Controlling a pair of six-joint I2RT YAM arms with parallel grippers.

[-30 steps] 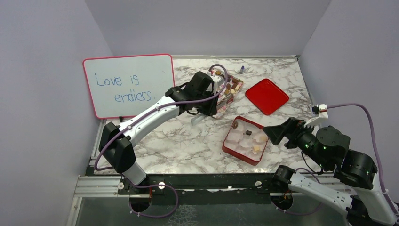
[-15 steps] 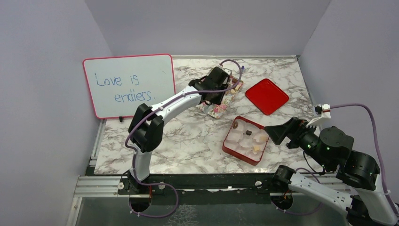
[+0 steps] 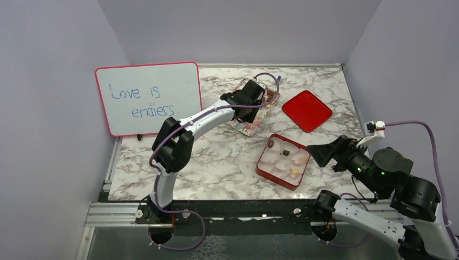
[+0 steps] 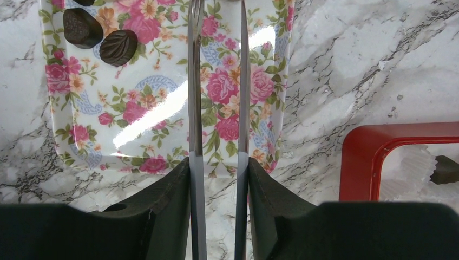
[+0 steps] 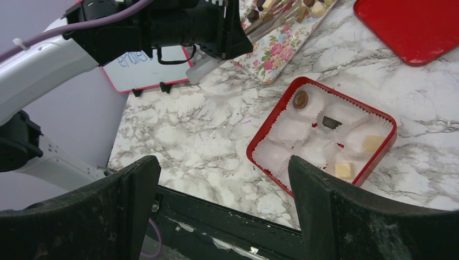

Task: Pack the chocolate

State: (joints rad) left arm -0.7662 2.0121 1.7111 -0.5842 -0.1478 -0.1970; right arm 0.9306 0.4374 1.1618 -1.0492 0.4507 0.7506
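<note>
white arms (image 3: pixel 203 116), black joints (image 3: pixel 174 150), purple cables (image 3: pixel 412 124)

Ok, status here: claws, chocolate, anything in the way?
Left claw part open, holding metal tongs, over floral tray. Right claw open, empty, near red box. Chocolate: four boxed, more on tray. Nothing blocking.

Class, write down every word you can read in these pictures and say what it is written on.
"Love is": blue handwriting, top line of the whiteboard.
"endless.": line below it, the l looking like an i.
Right wrist view: part of that writing shows, the word "endless", partly hidden.
No other writing is legible.
</note>
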